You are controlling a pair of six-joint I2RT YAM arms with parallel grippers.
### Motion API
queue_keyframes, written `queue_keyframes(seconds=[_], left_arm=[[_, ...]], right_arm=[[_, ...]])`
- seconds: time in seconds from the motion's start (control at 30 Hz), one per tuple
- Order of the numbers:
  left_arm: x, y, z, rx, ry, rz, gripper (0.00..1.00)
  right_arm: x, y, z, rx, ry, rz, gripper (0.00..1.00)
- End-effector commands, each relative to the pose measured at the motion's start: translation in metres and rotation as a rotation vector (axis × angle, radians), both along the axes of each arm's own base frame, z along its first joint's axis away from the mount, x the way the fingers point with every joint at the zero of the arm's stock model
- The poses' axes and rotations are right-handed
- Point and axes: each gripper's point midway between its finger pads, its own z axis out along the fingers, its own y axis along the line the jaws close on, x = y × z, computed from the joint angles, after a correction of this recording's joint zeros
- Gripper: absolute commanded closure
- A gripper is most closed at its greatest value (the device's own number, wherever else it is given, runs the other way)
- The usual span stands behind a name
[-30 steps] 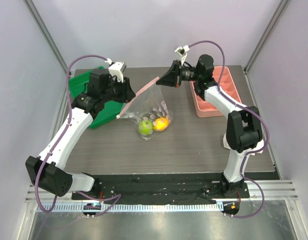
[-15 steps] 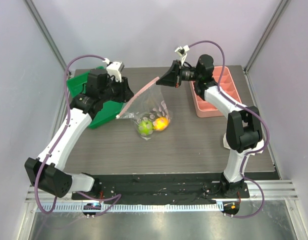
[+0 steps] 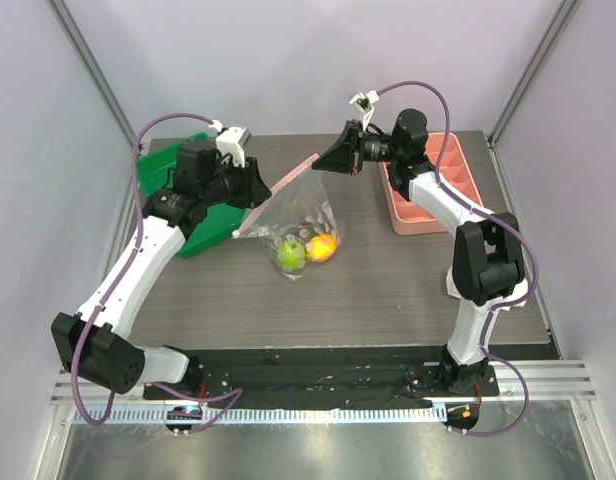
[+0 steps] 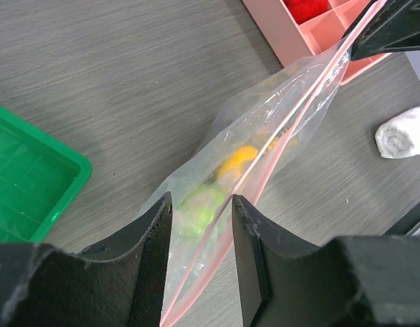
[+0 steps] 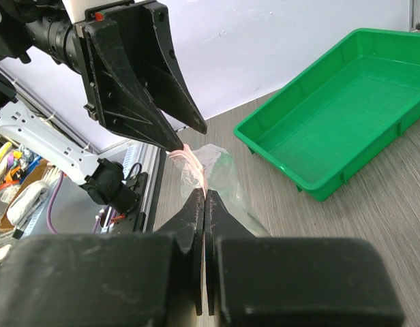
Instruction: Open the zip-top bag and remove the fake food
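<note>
although the left gripper has merely wobbled sideways, its jaws stay apart astride the pink strip; right gripper stays clamped on the zip-top bag, fake food inside, mid table: unopened.

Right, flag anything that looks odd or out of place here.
Only the clear plastic zip-top bag: its pink strip is stretched slantwise in the air between the right gripper, shut on it, and the left gripper. The lime green toy fruit and the yellow-orange toy fruit sag in its low end. Nothing looks spilled or torn.
</note>
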Motion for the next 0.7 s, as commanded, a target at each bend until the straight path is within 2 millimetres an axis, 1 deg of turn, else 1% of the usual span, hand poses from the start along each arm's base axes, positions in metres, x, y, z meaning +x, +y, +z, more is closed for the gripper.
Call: queue_keyframes(seconds=[0.0,0.1,0.17,0.2,0.23,0.27,0.3,0.33,0.37,0.4,0.43,0.47,0.5,0.53,0.57,0.6,0.63,0.67], left_arm=[[0.006,-0.006,0.002,-0.03,-0.003,-0.016,0.6],[0.01,-0.01,-0.005,-0.036,0.022,-0.021,0.61],[0.008,-0.019,-0.007,-0.069,0.041,-0.058,0.61],[0.011,-0.026,-0.01,-0.091,0.047,-0.082,0.6],[0.009,-0.034,-0.009,-0.122,0.062,-0.113,0.61],[0.009,-0.039,-0.011,-0.133,0.072,-0.126,0.63],[0.013,-0.045,-0.014,-0.145,0.08,-0.14,0.69],[0.012,-0.051,-0.009,-0.162,0.076,-0.159,0.71],[0.012,-0.056,-0.009,-0.167,0.078,-0.173,0.75],[0.011,-0.062,-0.008,-0.168,0.079,-0.187,0.91],[0.013,-0.065,-0.001,-0.18,0.072,-0.184,1.0],[0.017,-0.064,0.001,-0.178,0.071,-0.147,1.0],[0.018,-0.064,0.004,-0.19,0.076,-0.123,1.0],[0.019,-0.065,0.012,-0.205,0.062,-0.105,1.0],[0.026,-0.06,0.016,-0.215,0.062,-0.023,1.0],[0.023,-0.063,0.021,-0.221,0.056,-0.005,1.0],[0.023,-0.062,0.029,-0.23,0.032,0.02,1.0],[0.022,-0.063,0.033,-0.245,0.028,0.041,1.0]], right_arm=[[-0.001,-0.001,0.022,0.03,-0.086,0.002,0.98],[-0.001,-0.001,0.022,0.03,-0.087,0.002,0.98],[0.0,-0.001,0.022,0.031,-0.084,0.0,0.99],[0.0,0.0,0.022,0.031,-0.083,0.002,0.98],[0.0,0.002,0.022,0.031,-0.079,0.005,0.98],[0.001,0.004,0.02,0.031,-0.065,-0.003,0.98],[0.004,0.006,0.021,0.032,-0.058,-0.011,0.98],[0.007,0.009,0.022,0.031,-0.041,-0.022,0.98],[0.016,0.01,0.015,0.012,0.032,-0.067,0.92],[0.024,0.011,0.017,0.006,0.04,-0.11,0.89],[0.028,0.013,0.015,-0.01,0.075,-0.147,0.81],[0.031,0.01,0.001,-0.061,0.183,-0.199,0.74],[0.056,0.003,0.001,-0.082,0.219,-0.372,0.65],[0.064,-0.002,-0.006,-0.114,0.284,-0.456,0.55],[0.067,-0.012,-0.024,-0.176,0.393,-0.545,0.52],[0.074,-0.023,-0.021,-0.18,0.416,-0.651,0.51],[0.077,-0.031,-0.022,-0.193,0.426,-0.721,0.48],[0.069,-0.033,-0.032,-0.245,0.455,-0.76,0.43]])
